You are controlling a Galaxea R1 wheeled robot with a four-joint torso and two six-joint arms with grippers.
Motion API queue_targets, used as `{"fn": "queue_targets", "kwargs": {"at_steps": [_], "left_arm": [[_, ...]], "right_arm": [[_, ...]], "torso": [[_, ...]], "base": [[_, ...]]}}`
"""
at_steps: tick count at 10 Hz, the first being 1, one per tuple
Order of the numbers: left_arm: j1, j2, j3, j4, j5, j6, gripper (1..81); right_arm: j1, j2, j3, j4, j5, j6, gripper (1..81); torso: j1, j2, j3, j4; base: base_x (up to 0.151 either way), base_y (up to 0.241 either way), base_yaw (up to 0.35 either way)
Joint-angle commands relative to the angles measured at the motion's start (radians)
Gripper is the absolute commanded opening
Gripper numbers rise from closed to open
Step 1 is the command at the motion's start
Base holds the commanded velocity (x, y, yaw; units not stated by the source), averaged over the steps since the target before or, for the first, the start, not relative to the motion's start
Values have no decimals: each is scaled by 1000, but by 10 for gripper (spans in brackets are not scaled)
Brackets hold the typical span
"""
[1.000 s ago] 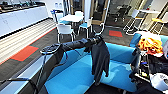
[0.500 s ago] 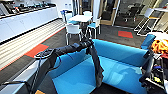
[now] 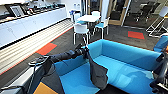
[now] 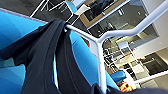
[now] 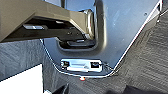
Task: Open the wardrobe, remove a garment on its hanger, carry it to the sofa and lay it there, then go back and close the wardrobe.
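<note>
A: Where is the garment (image 3: 98, 72) recorded?

B: In the head view it is seen hanging from the end of the left arm, held out over the sofa (image 3: 130, 53). The black fabric is draped down in front of the blue seat, its lower edge low against the seat cushion; whether it is touching the cushion cannot be told.

A: And the hanger (image 4: 100, 47)?

B: It is noted in the left wrist view as a thin white frame, with the black T-shirt slung over one shoulder bar. Blue upholstery is seen behind it.

A: State of the left gripper (image 3: 85, 51)?

B: It is located at the top of the hanging garment. It is clenched on the hanger.

A: Right gripper?

B: In the right wrist view a grey plate of the robot and dark carpet are logged; no fingers can be distinguished.

A: Surroundings?

B: A white table (image 3: 88, 18) with white chairs (image 3: 81, 30) is recorded well beyond the sofa's back. A long white counter (image 3: 27, 25) is seen along the left wall. Orange floor patches (image 3: 46, 48) are noted on the dark carpet.
</note>
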Motion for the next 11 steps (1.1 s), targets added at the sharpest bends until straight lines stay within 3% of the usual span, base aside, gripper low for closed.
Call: {"fn": "queue_targets", "kwargs": {"at_steps": [1,8,9,11], "left_arm": [[-92,-15,67,112,-42,6,10],[19,-87,58,236,-41,6,10],[33,-101,58,257,-39,8,10],[80,-130,67,313,-38,8,10]], "right_arm": [[-12,4,3,-15,-56,0,811],[-20,9,3,-18,-54,-2,811],[-21,7,2,-16,-54,-2,811],[-24,7,2,-15,-54,-2,811]], "torso": [[0,0,0,0],[0,0,0,0],[0,0,0,49],[0,0,0,13]], "base": [[0,0,0],[0,0,0],[0,0,0],[0,0,0]]}}
